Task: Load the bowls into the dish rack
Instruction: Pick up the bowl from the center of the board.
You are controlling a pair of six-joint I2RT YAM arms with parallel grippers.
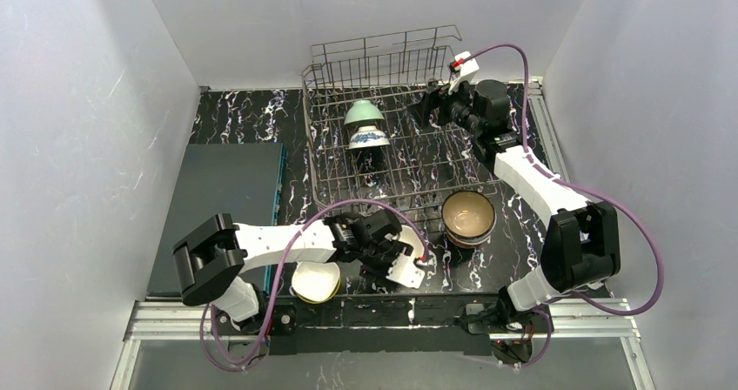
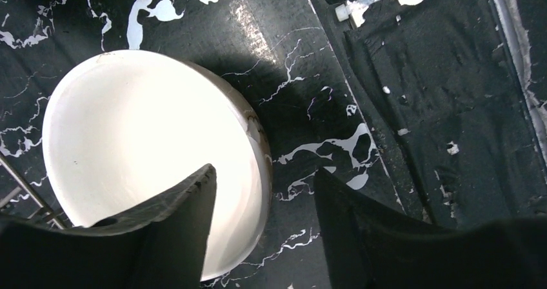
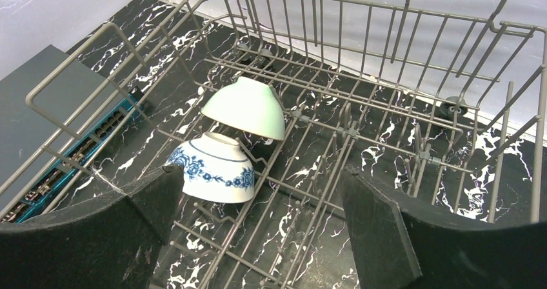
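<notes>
White walls, black marbled tabletop

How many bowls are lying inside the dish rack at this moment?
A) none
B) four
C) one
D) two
D: only the mint bowl and the blue-patterned white bowl lie tilted among the tines of the dish rack.
</notes>
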